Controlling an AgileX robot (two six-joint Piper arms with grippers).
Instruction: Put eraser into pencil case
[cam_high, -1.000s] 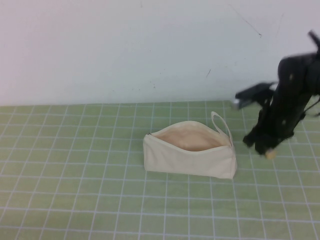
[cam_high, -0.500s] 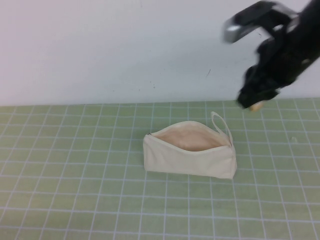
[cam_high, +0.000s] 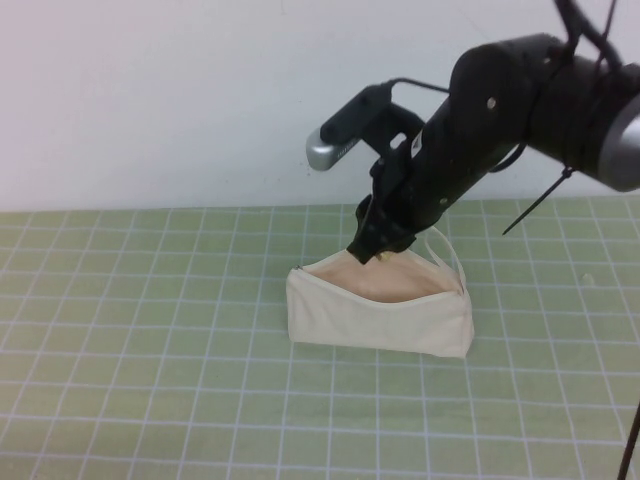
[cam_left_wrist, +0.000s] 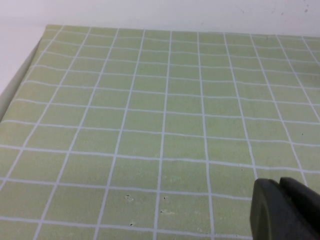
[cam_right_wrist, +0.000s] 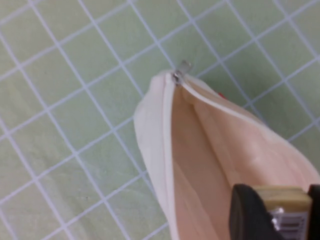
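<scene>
I've got the right gripper (cam_high: 366, 247) moving right over the open mouth of the pencil case (cam_high: 378, 312), near the middle. From the right wrist cam, the jaws are clamped on the eraser (cam_right_wrist: 283, 201), the yellow block with its barcode label showing between the black fingers (cam_right_wrist: 246, 212), and the tan lining sits directly underneath. The zipper pull (cam_right_wrist: 183, 67) is at the far tip of the opening, so the mouth looks fully unzipped.

So I reckon this is the drop step. What I need next is a small dip into the gap, then let go so the eraser lands inside and doesn't bounce off the fabric lip.

Left gripper (cam_left_wrist: 285, 210) is out of the high view, just hanging over bare green grid mat (cam_left_wrist: 160, 125); its jaws are closed.
</scene>
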